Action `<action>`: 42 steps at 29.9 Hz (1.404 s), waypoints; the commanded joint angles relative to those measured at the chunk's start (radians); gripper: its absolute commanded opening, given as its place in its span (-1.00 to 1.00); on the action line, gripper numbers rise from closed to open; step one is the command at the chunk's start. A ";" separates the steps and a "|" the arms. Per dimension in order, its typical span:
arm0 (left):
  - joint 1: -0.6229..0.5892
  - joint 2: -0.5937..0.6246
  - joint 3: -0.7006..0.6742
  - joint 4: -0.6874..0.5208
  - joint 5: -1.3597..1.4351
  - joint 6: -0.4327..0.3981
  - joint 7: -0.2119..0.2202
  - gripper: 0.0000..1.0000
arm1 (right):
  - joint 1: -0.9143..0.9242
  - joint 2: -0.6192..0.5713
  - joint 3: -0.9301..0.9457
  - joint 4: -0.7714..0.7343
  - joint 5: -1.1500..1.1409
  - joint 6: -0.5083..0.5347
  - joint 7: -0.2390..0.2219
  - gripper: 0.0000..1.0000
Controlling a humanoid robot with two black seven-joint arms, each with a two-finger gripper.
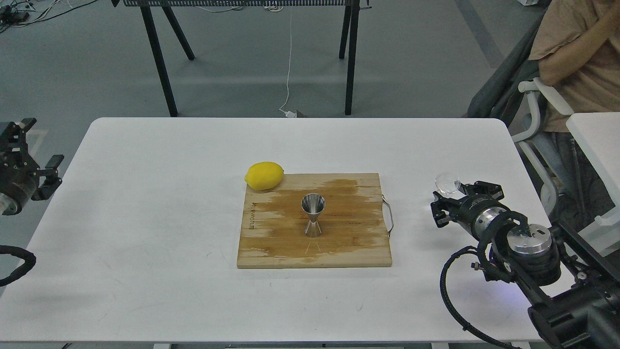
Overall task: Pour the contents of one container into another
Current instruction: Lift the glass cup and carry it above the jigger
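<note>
The small clear glass cup (447,183) sits at the tip of the right gripper (448,199), near the right edge of the white counter (145,218). The dark fingers seem to be closed around the cup, but they are small and dark here, so I cannot tell for sure how they grip it. The cup looks about upright.

The shiny metal jigger (313,214) stands upright in the middle of the wooden cutting board (271,247). Its wide mouth faces up and its long line runs straight up and down. A yellow lemon (264,175) rests at the board's far left corner, well apart from the jigger.

From the cup, the jigger lies off to the left and a bit closer to the robot, with bare counter and board between them. The right arm is much nearer to it. The left gripper (41,169) hangs off the left edge of the counter, its fingers spread wide and holding nothing.

I think the pour has not begun. The cup would need to go left until it is over the jigger's mouth, then tip. That mouth is small, so a spill is easy.
</note>
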 commanded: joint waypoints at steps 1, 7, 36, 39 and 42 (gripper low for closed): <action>-0.001 -0.001 0.000 0.000 0.000 0.000 0.000 0.98 | 0.021 0.011 -0.021 0.051 -0.070 0.000 0.000 -0.14; -0.001 -0.001 0.000 0.000 0.000 0.000 0.000 0.98 | 0.064 0.071 -0.064 0.076 -0.194 0.000 0.000 -0.14; 0.001 -0.014 0.019 0.000 0.001 0.000 0.000 0.98 | 0.109 0.214 -0.347 0.148 -0.696 0.000 0.001 -0.15; -0.001 -0.014 0.019 0.000 0.001 0.000 0.000 0.98 | 0.110 0.224 -0.365 0.147 -0.727 0.000 0.000 -0.16; -0.001 -0.014 0.019 0.000 0.001 0.000 0.000 0.98 | 0.115 0.226 -0.383 0.144 -0.745 0.000 0.001 -0.16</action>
